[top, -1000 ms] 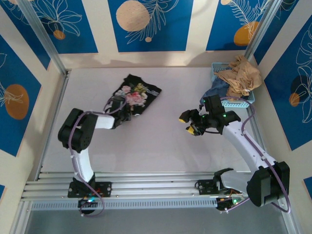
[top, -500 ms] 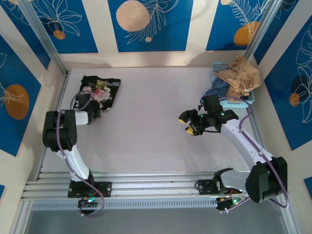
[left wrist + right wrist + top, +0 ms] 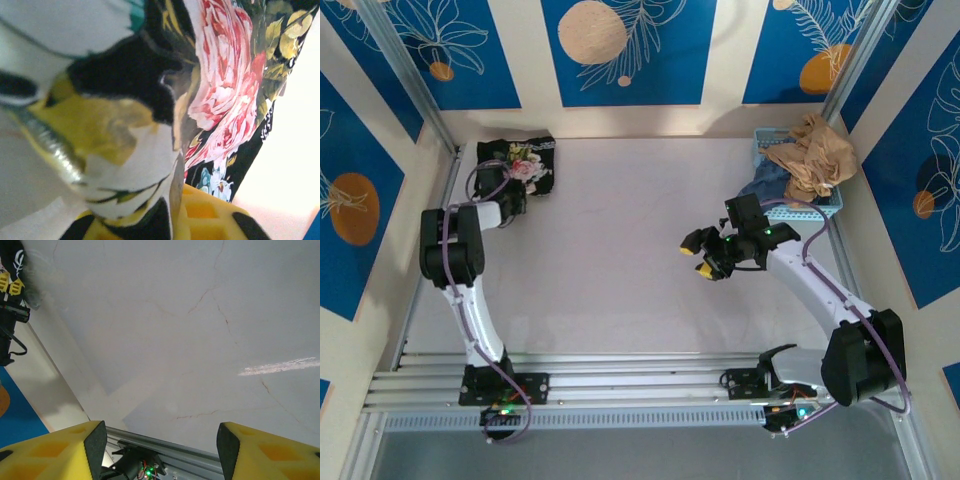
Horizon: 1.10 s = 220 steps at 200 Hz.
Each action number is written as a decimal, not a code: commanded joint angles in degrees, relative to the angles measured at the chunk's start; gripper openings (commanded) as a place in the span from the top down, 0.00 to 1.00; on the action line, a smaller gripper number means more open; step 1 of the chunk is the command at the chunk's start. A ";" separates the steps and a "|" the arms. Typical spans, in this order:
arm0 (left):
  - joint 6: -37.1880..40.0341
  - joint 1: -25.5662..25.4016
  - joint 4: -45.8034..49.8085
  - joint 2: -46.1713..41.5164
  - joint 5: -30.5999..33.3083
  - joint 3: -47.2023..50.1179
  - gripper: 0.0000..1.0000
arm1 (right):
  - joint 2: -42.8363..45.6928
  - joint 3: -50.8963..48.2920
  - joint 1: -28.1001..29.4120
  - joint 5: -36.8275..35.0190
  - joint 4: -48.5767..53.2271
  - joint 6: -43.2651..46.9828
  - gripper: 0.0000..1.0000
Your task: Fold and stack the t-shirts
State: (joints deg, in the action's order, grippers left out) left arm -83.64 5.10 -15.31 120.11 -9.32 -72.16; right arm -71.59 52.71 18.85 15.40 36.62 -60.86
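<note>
While my left arm stretches to the far left corner of the pale grey table (image 3: 620,300), my left gripper (image 3: 516,198) sits at the near edge of the large black t-shirt with the pink-and-white flower print (image 3: 525,160). That shirt lies folded into a flat, compact rectangle in the corner, close against the table's left edge, with its print facing up. In my left wrist view the roses and leaves of the print hang right in front of the lens, and the cloth presses against one of my yellow fingers (image 3: 200,217). The picture is so near and blurred that I cannot tell whether my left jaws are parted or pinching the fabric.

My right gripper (image 3: 697,255) hangs over the right half of the table, well apart from the shirt. Its two yellow pads stand wide with nothing between them, and my right wrist view shows bare table surface below.

At the far right corner stands a light blue plastic basket (image 3: 825,205). A crumpled tan cloth (image 3: 810,155) is heaped on it, and a darker blue cloth (image 3: 770,180) spills over its left side.
</note>
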 commanded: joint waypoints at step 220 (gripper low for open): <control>76.27 -10.32 4.83 -74.56 30.82 56.82 0.00 | 22.20 -33.70 -5.45 -50.23 -44.29 48.47 0.01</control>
State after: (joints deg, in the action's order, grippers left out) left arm -14.57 -6.39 2.00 42.85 22.55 -16.84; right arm -48.86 23.49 16.10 -33.54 11.88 -21.63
